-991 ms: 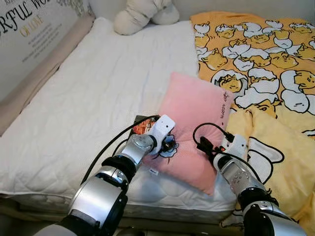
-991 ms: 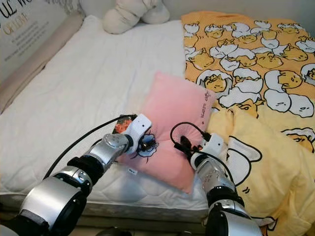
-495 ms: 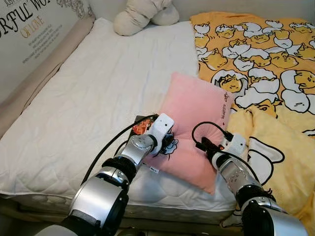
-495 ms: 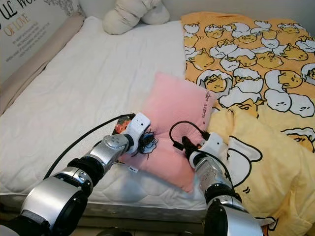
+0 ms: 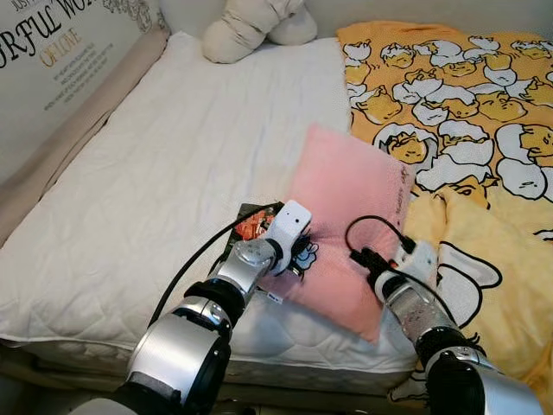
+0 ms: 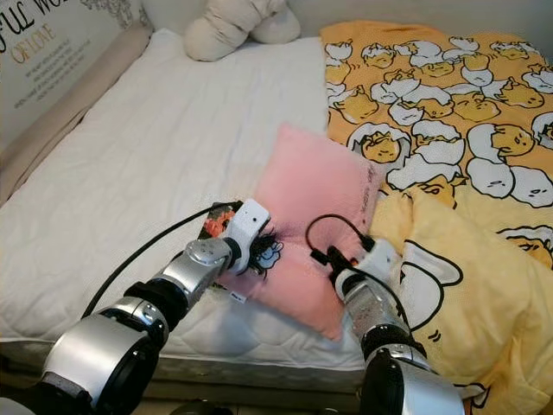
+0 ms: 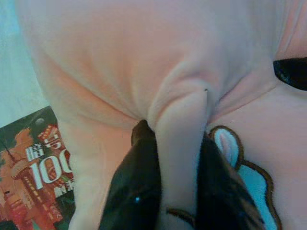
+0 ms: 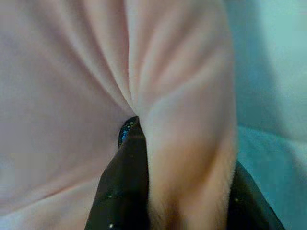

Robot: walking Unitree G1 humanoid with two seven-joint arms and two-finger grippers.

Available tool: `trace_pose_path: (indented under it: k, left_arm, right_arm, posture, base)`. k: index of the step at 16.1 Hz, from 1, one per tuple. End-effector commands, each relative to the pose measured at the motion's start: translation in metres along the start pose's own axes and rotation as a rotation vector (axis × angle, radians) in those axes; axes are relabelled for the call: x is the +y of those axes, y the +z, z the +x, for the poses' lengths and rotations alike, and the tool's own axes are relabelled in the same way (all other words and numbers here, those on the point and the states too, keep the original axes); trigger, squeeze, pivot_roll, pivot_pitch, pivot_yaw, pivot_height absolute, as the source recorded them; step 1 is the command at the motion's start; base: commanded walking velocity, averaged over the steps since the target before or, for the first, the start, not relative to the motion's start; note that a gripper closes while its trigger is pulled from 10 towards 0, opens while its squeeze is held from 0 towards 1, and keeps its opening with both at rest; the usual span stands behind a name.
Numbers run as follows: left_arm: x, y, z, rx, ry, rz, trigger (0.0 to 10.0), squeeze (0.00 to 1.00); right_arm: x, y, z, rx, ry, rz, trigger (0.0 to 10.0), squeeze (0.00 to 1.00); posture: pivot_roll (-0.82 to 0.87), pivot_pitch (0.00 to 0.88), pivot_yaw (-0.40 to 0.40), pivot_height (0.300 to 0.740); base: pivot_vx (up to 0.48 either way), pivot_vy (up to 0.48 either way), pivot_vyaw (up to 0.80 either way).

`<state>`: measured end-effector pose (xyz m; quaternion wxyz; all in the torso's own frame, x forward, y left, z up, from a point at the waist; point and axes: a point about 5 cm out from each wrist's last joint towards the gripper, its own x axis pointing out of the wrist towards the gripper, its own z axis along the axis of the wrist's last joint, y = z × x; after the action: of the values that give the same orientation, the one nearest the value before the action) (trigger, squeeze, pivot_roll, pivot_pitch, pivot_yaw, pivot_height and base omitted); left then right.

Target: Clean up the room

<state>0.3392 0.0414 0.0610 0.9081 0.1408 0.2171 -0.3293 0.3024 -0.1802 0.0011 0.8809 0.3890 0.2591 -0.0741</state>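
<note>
White mattress (image 5: 173,173) covers most of the bed, and a cream stuffed toy (image 5: 251,26) sits far up at about 12 o'clock. Near the front edge, at about 7 o'clock from the middle of the bed, a small book with a red and orange cover (image 5: 249,223) lies flat, partly tucked under the pillow.

Next comes the left gripper (image 7: 175,191). Its two black fingers (image 7: 136,191) are squeezed together on a fold of the pink pillow (image 5: 346,207), right beside a little cartoon picture stitched on it. The pillow lies in the middle of the bed, with its left and right sides pinched up and its far corner pointing to 1 o'clock, touching the yellow blanket (image 5: 467,112).

The right gripper (image 8: 163,191) is clamped on another fold of the pillow, at about the middle of its right side.

The pillow looks soft, puffy and light. It bends and sags, so one pinch would let it droop. Holding it at two opposite sides, as now, should keep it level. The cloth is fuzzy, so it should not slip much, and it cannot break.

The yellow blanket with egg pictures lies bunched on the right, at 3 o'clock.
</note>
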Motion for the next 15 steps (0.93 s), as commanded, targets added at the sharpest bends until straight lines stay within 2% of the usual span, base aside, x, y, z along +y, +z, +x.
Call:
trace_pose_path:
  k: [1,3,6,9,10,12,13,15]
  left_arm:
    - [0.002,-0.015,-0.003,0.053,0.012,0.002,0.0,0.00]
    - [0.004,-0.008,-0.002,0.028,0.024,0.019,0.0,0.00]
    - [0.015,0.015,-0.003,-0.076,0.059,0.005,0.0,0.00]
    - [0.042,0.064,-0.013,-0.284,0.134,-0.009,0.0,0.00]
    - [0.056,0.084,-0.022,-0.396,0.156,-0.070,0.0,0.00]
    - [0.073,0.104,-0.041,-0.539,0.186,-0.080,0.0,0.00]
    - [0.081,0.107,-0.050,-0.577,0.214,-0.086,0.0,0.00]
    - [0.086,0.108,-0.057,-0.606,0.248,-0.055,0.0,0.00]
  right_arm:
    - [-0.017,-0.021,-0.005,0.082,-0.092,0.031,0.0,0.00]
    - [-0.011,-0.017,-0.003,0.072,-0.071,0.021,0.0,0.00]
    - [-0.006,0.000,-0.001,0.024,-0.050,0.007,0.0,0.00]
    - [0.039,0.047,0.007,-0.126,0.125,-0.129,0.0,0.00]
    - [0.059,0.066,0.005,-0.204,0.197,-0.188,0.0,0.00]
    - [0.089,0.094,-0.009,-0.342,0.289,-0.286,0.0,0.00]
    - [0.101,0.104,-0.019,-0.404,0.328,-0.333,0.0,0.00]
    - [0.109,0.109,-0.030,-0.444,0.357,-0.378,0.0,0.00]
  posture:
    - [-0.01,0.000,0.091,0.740]
    - [-0.02,0.000,0.092,0.740]
    - [-0.01,0.000,0.076,0.740]
    - [0.02,0.000,0.054,0.740]
    - [0.03,0.000,0.050,0.740]
    - [0.04,0.000,0.049,0.740]
    - [0.04,0.000,0.047,0.740]
    - [0.03,0.000,0.043,0.740]
  base:
    - [0.000,0.000,0.00]
    - [0.000,0.000,0.00]
    - [0.000,0.000,0.00]
    - [0.000,0.000,0.00]
    - [0.000,0.000,0.00]
    - [0.000,0.000,0.00]
    - [0.000,0.000,0.00]
    - [0.000,0.000,0.00]
